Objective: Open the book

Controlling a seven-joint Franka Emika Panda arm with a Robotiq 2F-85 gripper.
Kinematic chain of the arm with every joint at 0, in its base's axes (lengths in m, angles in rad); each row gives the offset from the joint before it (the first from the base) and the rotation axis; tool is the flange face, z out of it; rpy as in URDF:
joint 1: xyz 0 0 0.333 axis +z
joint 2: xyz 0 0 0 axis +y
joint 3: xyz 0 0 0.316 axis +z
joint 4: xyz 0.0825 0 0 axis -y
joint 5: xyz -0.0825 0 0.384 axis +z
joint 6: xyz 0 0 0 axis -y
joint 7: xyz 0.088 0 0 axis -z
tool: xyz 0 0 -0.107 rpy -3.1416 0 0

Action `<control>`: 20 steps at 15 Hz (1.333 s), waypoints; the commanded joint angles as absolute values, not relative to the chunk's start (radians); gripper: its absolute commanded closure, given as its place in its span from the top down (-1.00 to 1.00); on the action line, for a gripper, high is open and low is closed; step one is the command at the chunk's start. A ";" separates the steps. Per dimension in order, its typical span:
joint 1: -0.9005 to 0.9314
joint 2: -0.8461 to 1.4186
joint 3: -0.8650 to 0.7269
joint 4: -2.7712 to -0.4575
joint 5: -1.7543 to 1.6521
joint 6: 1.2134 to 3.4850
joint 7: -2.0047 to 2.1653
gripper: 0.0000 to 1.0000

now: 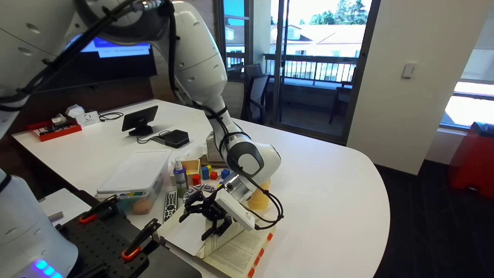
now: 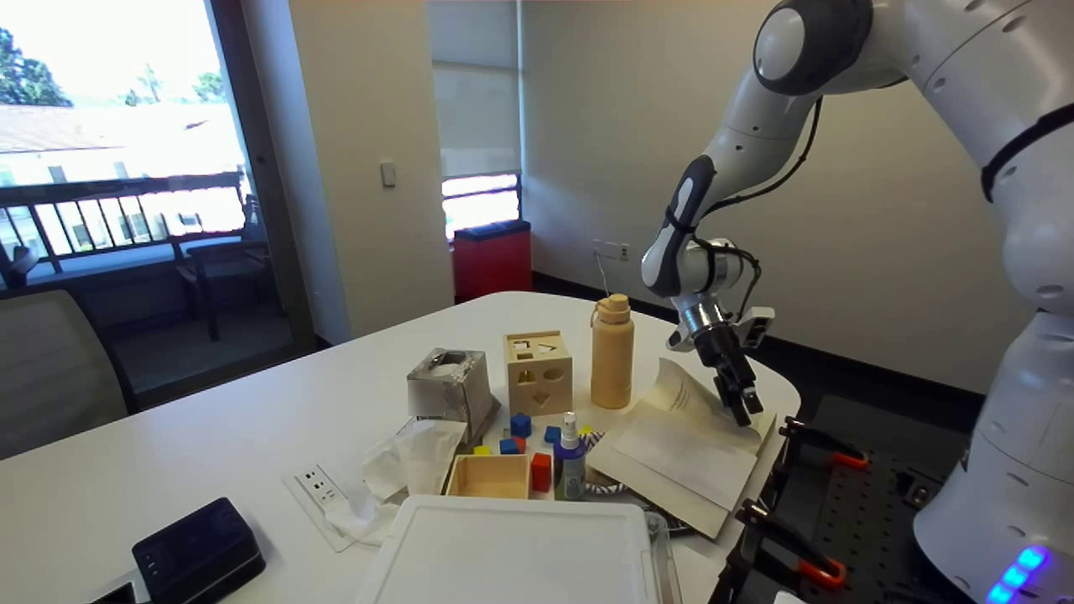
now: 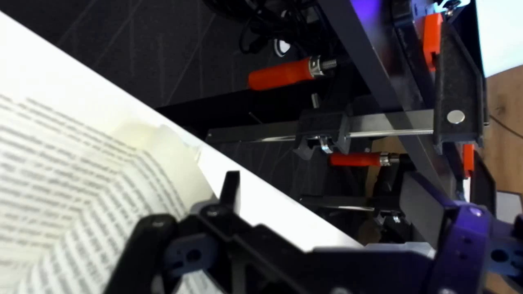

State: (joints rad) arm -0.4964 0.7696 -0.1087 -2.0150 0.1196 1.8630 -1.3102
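My tool (image 1: 193,228): spread wide over the book (image 1: 229,248), which lies open on the tabletop (image 1: 328,197) near the bottle (image 2: 612,359). Pages (image 2: 680,432) probably light, floppy, easily torn; I'd take the raised ones gently by their free edge.

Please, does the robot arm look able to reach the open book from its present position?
Probably yes: the gripper is open right at the book, with nothing visible between them; actual contact is unclear.
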 commanded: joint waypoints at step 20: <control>-0.451 0.244 -0.201 -2.687 0.128 2.786 -0.918 1.00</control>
State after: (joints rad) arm -0.4860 0.3325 -0.1787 -2.6495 0.1662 2.7960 -1.0080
